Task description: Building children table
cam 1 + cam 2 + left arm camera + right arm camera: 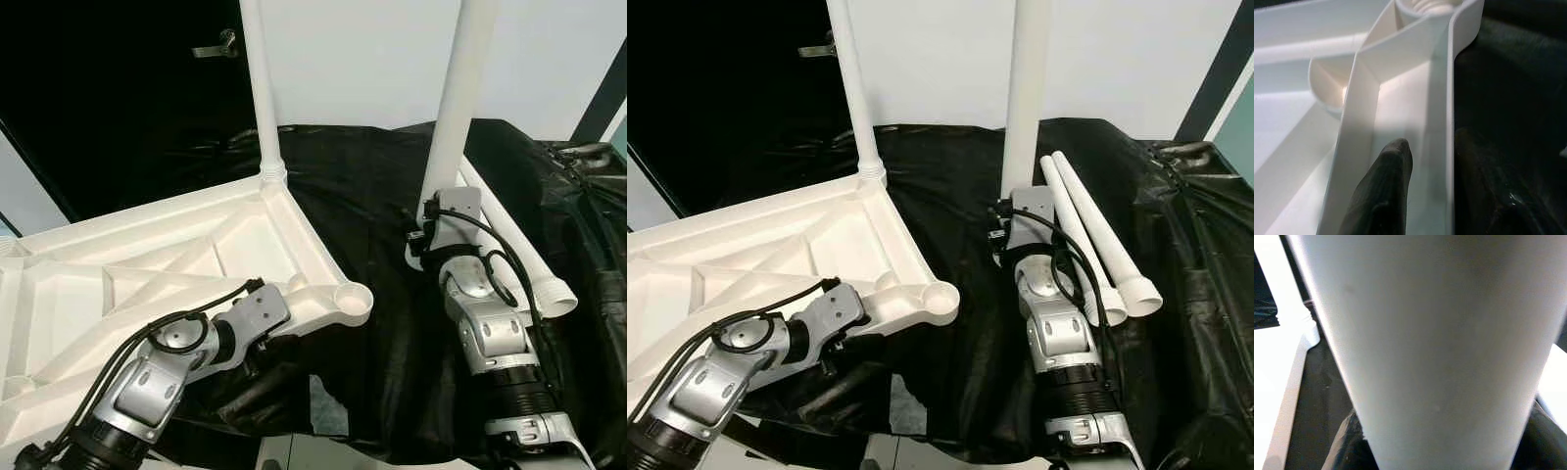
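Left fingers (1386, 191): one black finger lies inside the channel of the tabletop's rim, the other sits outside the rim wall on the dark side, so the pair stands open astride the wall.
Left gripper (257, 345): reaches under and over the near edge of the tabletop, close to its open corner socket (352, 296).
Right fingers (1347, 440): dark pads show on either side of a wide white tube, clasped round it.
Right gripper (431, 233): holds the held leg (460, 93) upright by its lower end, standing apart from the tabletop over the black cloth.
Tabletop (167, 257): white plastic, upside down with its ribs showing, resting at the robot's left on the black cloth (372, 206).
Fitted leg (261, 83): already upright in the far corner of the tabletop.
Spare legs (1097, 235): two white tubes lying side by side on the cloth just right of the right arm, their wide collars toward the robot.
Background: pale wall behind, a dark door with a handle (217, 45) at upper left.
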Robot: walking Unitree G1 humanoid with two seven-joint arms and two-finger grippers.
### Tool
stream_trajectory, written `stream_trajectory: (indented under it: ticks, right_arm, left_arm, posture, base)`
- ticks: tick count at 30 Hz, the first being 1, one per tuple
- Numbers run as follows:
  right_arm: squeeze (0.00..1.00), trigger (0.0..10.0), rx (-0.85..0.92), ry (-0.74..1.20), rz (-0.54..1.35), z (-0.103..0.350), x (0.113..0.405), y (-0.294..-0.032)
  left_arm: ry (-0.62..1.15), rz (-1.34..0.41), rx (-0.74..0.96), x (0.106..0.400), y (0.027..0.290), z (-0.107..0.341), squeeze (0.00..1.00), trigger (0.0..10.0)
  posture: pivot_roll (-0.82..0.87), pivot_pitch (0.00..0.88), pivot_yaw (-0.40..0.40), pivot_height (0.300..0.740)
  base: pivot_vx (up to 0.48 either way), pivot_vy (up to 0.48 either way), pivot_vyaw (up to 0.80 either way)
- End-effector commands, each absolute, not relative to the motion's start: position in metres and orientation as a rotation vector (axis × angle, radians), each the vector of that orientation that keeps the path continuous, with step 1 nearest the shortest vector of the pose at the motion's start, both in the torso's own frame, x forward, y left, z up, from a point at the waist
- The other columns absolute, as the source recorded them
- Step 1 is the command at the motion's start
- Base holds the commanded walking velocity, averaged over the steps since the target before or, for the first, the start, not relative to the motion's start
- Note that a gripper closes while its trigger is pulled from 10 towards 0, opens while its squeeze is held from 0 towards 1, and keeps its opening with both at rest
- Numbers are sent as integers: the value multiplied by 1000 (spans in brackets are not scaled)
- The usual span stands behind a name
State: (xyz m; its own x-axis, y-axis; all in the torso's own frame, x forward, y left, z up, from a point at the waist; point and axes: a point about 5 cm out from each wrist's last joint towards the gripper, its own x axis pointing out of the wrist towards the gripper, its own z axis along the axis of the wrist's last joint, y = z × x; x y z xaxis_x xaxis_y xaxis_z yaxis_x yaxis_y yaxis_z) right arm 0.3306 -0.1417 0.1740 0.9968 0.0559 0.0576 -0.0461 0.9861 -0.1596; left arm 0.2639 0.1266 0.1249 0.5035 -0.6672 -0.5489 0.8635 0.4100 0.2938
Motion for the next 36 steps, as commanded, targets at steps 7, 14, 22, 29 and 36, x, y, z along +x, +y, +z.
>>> stream_trajectory:
  ticks: [7,14,22,29,36]
  right_arm:
    - [0,10000,-160,-79,74,177,331,-137]
    - [0,10000,-149,-85,112,177,330,-131]
    - [0,10000,-106,-130,216,182,327,-113]
    - [0,10000,-76,-134,371,181,320,-78]
    - [0,10000,-55,-106,433,172,312,-66]
  left_arm:
    - [342,-901,633,271,126,130,0,3098]
    - [352,-926,658,268,124,127,0,4235]
    - [350,-951,668,266,115,125,0,10000]
    - [366,-982,668,262,99,118,0,10000]
    - [389,-920,662,271,96,117,0,10000]
  posture:
    - [90,0,43,740]
    - [90,0,45,740]
    - [91,0,47,740]
    - [94,0,43,740]
    - [96,0,38,740]
  base:
    - [0,0,0]
    - [0,0,0]
    - [0,0,0]
    - [0,0,0]
    - [0,0,0]
